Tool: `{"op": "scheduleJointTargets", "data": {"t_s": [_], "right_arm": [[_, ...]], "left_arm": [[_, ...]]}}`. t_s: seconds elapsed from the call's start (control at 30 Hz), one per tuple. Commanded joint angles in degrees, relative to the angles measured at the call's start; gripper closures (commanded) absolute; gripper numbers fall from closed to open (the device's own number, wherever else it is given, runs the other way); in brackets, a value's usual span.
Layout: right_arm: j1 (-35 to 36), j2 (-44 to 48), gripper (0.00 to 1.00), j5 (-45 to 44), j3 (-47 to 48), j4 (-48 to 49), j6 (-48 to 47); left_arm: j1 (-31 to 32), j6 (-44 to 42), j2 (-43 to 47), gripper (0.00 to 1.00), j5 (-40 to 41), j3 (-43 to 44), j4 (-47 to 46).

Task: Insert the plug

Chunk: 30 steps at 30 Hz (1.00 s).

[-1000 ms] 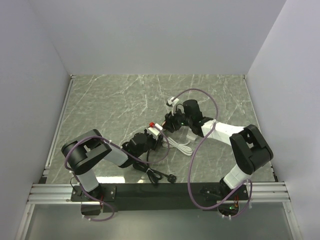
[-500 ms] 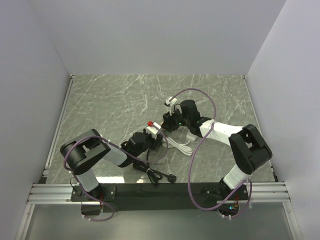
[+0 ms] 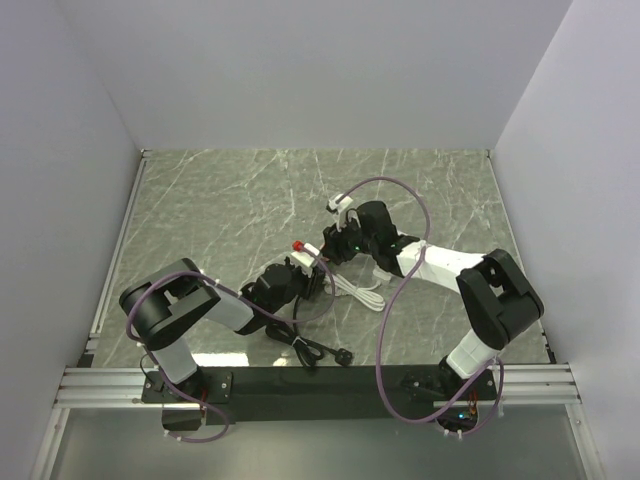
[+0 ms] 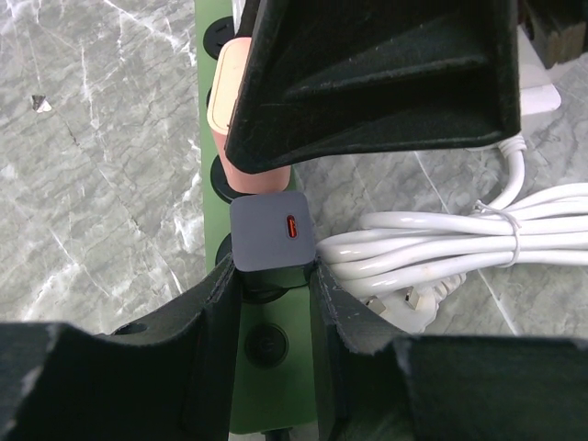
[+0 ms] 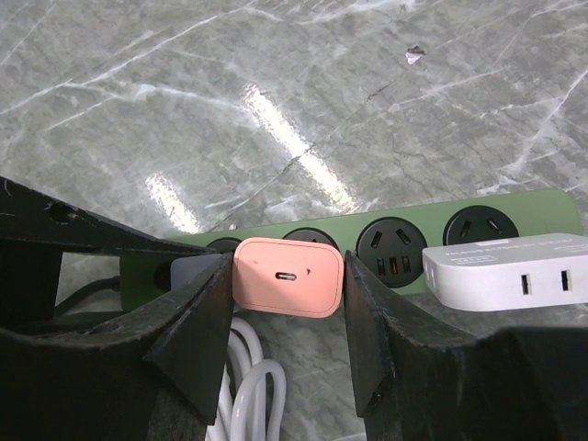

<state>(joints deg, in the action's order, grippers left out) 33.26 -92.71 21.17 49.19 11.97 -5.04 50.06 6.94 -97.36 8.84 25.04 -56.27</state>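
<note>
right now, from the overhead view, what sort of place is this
Probably a lab robot cell: marble-look table boxed by plain white walls, two arms on an aluminium rail, left fingers gripping a grey charger, right fingers a pink charger, over a green power strip.

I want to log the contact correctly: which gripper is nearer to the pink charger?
Right. The right gripper clamps the pink charger between its fingers, over the green power strip. The left gripper is close by, shut on the grey charger beside the pink one.
</note>
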Motion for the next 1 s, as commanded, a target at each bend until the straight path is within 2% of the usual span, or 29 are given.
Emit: {"op": "scheduleJointTargets", "data": {"t_s": [0.0,0.3,0.57,0.7,0.97], "right_arm": [[1.37,-1.69,1.0,-3.23,-0.76,-5.2,0.9],[2.43,0.07,1.0,-7.02,-4.54,-1.77,6.43],[2.6,0.86,1.0,-7.99,-7.79,0.86,10.22],[4.01,0.51,1.0,-10.17,-7.0,-0.1,10.66],[6.12,2.0,1.0,-15.27,-7.53,-1.41,13.21]], "left_arm": [[-0.76,2.55,-0.2,0.92,3.63,-1.92,10.21],[-1.72,4.57,0.24,0.92,8.82,-1.66,11.44],[-1.81,4.05,0.33,0.92,8.74,-1.48,11.27],[-1.81,4.31,0.42,0.92,11.45,-1.31,11.45],[-2.51,4.75,0.42,0.91,11.99,-1.39,10.75]]}}
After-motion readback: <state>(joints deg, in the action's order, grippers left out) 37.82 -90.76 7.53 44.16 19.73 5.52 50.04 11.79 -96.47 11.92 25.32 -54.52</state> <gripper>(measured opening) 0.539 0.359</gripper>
